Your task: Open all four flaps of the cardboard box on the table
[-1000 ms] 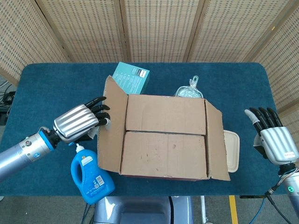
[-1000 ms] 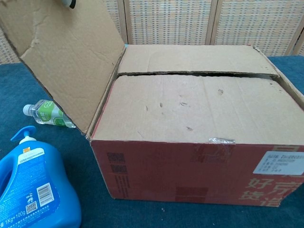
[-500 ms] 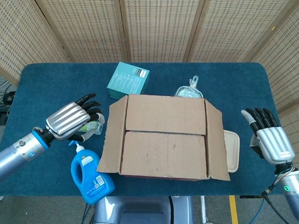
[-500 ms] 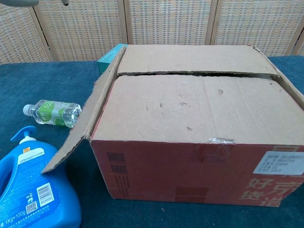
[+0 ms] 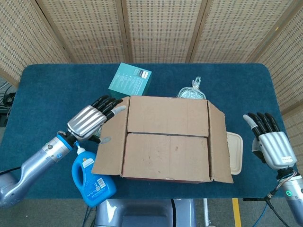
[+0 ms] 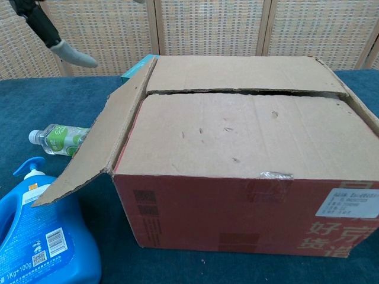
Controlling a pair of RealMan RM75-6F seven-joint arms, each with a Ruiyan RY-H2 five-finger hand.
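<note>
The cardboard box (image 5: pixel 168 137) stands mid-table with its two long flaps (image 6: pixel 249 127) lying flat and meeting along a seam. Its left flap (image 5: pixel 110 142) slopes outward and down, seen also as the left flap (image 6: pixel 95 148) in the chest view. The right flap (image 5: pixel 220 144) is folded outward too. My left hand (image 5: pixel 92 120) holds nothing; its extended fingers (image 5: pixel 112 105) are spread over the left flap's far corner, and a fingertip (image 6: pixel 68 53) shows above it. My right hand (image 5: pixel 271 144) is open, well to the right of the box.
A blue detergent bottle (image 5: pixel 93 177) stands under the left flap's front corner. A small water bottle (image 6: pixel 59 141) lies left of the box. A teal carton (image 5: pixel 130 80) and a clear bag (image 5: pixel 193 90) sit behind it. A white lidded container (image 5: pixel 235 152) lies under the right flap.
The left flap, standing upright against my left hand a second ago, has fallen outward and down. My left hand pulled away left, then came back over the flap. The right hand barely shifted.
</note>
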